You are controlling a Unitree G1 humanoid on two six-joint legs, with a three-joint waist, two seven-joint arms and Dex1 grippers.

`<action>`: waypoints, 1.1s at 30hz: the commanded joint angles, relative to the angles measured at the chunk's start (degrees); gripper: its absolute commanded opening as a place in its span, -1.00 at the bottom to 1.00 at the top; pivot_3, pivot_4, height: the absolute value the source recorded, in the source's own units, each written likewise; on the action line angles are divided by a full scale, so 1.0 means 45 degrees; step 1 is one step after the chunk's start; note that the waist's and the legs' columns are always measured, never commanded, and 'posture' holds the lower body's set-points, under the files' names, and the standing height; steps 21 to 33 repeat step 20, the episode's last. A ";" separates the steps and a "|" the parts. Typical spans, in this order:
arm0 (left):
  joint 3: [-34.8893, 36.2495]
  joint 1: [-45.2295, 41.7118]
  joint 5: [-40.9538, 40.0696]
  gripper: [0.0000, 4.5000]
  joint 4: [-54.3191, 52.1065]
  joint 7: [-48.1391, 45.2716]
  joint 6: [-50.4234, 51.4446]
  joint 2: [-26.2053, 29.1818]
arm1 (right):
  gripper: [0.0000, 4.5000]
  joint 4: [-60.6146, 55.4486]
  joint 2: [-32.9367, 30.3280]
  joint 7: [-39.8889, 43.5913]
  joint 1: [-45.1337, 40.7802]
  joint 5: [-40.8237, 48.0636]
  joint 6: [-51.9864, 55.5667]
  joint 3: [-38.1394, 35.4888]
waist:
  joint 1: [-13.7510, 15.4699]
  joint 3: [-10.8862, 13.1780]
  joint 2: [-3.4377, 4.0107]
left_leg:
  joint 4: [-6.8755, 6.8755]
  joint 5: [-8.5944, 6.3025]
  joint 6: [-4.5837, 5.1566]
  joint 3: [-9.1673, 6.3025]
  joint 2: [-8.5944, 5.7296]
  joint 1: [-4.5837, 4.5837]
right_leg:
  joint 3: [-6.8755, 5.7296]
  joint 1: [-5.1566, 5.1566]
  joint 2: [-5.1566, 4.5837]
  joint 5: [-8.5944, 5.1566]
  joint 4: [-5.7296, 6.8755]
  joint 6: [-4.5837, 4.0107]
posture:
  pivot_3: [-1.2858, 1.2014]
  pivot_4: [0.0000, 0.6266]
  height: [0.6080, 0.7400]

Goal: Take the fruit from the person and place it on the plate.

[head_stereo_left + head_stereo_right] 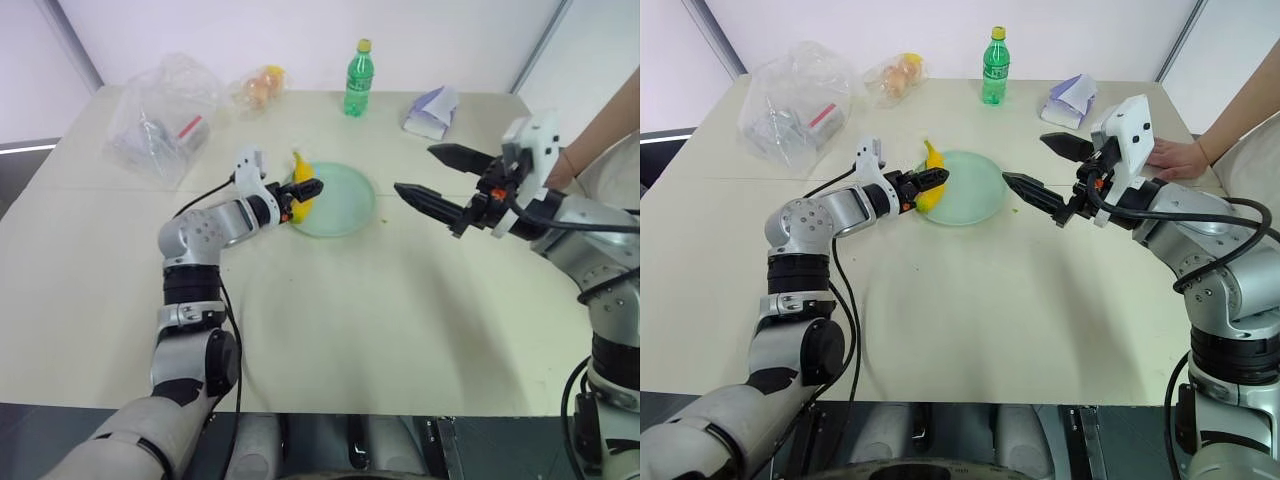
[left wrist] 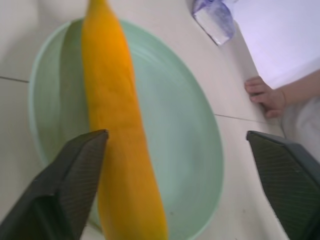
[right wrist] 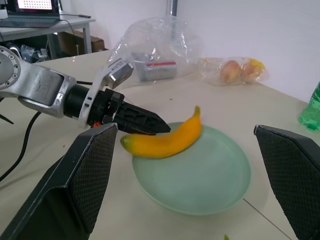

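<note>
Banana (image 3: pixel 165 140): single, yellow, unpeeled, curved; lies along the near-left edge of the plate (image 3: pixel 210 190), one end hanging just over the rim, stem end pointing up and away. Rests on the dish.

Plate: round, flat, pale mint-green; sits mid-table on the cream table (image 1: pixel 350 320).

Left gripper (image 2: pixel 175 165): jaws spread wide in the wrist view, one black finger (image 2: pixel 70 180) close alongside the banana, the other well off to the side; grips nothing. Whether that near finger touches the peel, hard to say from this angle. From the head views, sits at the plate's left rim, pointing across it.

Right gripper (image 1: pixel 1045 170): held above the table to the right of the plate, fingers parted wide, empty.

Person's hand (image 1: pixel 1178 158): rests flat on the far right edge of the table, well apart from plate and fruit, holds nothing.

Bystanders, far side of table: green bottle (image 1: pixel 358 78), crumpled clear bag (image 1: pixel 165 115), small bag of round orange fruits (image 1: pixel 260 88), folded white-and-purple packet (image 1: pixel 432 110).

Step in hand, by judgement: release onto the plate, essentially done. Next move calls for drawing the left gripper straight back and slightly up, without nudging the banana off the rim.
</note>
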 commanded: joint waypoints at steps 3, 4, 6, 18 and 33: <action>-0.0692 0.0001 -0.0348 0.99 -0.2140 -0.1237 0.0393 0.1188 | 1.00 -0.0310 -0.0187 0.0103 -0.0029 0.0214 -0.0086 -0.0421 | -0.0045 0.0001 -0.0001 | -0.0001 0.0000 0.0000 -0.0001 0.0002 0.0000 | 0.0000 -0.0001 0.0001 0.0000 0.0000 0.0000 | 0.03 -0.52 0.87; -0.0927 0.0109 -0.0288 0.99 -0.2645 -0.1580 0.0321 0.1603 | 1.00 -0.0297 -0.0183 0.0125 -0.0011 0.0211 -0.0099 -0.0406 | -0.0082 0.0001 -0.0001 | -0.0005 0.0000 0.0000 -0.0001 0.0003 0.0001 | 0.0001 -0.0003 0.0002 0.0000 0.0001 0.0000 | 0.03 -0.52 0.87; -0.0985 0.0184 -0.0524 0.99 -0.3675 -0.2160 0.0453 0.2482 | 1.00 -0.0222 -0.0192 0.0208 0.0015 0.0188 -0.0155 -0.0383 | -0.0113 0.0000 0.0001 | -0.0010 0.0000 0.0000 -0.0002 0.0008 0.0006 | 0.0001 -0.0003 0.0007 -0.0001 0.0003 -0.0001 | 0.03 -0.52 0.87; -0.0316 0.4581 -0.0558 0.99 -0.9874 -0.7408 -0.2094 0.9462 | 1.00 0.0746 -0.1130 0.1941 0.0208 -0.0070 -0.0448 -0.0344 | -0.0260 -0.0002 0.0005 | -0.0024 0.0000 -0.0001 0.0009 0.0012 0.0007 | 0.0005 -0.0004 -0.0006 -0.0004 -0.0006 -0.0008 | 0.03 -0.52 0.87; 0.0054 0.4938 -0.0871 0.99 -1.0136 -0.7193 -0.2011 0.9521 | 1.00 0.1081 -0.1320 0.2221 0.0171 -0.0278 -0.0618 -0.0292 | -0.0232 -0.0002 0.0004 | -0.0024 0.0000 0.0000 0.0011 0.0010 0.0007 | 0.0004 -0.0002 -0.0012 -0.0005 -0.0008 -0.0009 | 0.03 -0.52 0.87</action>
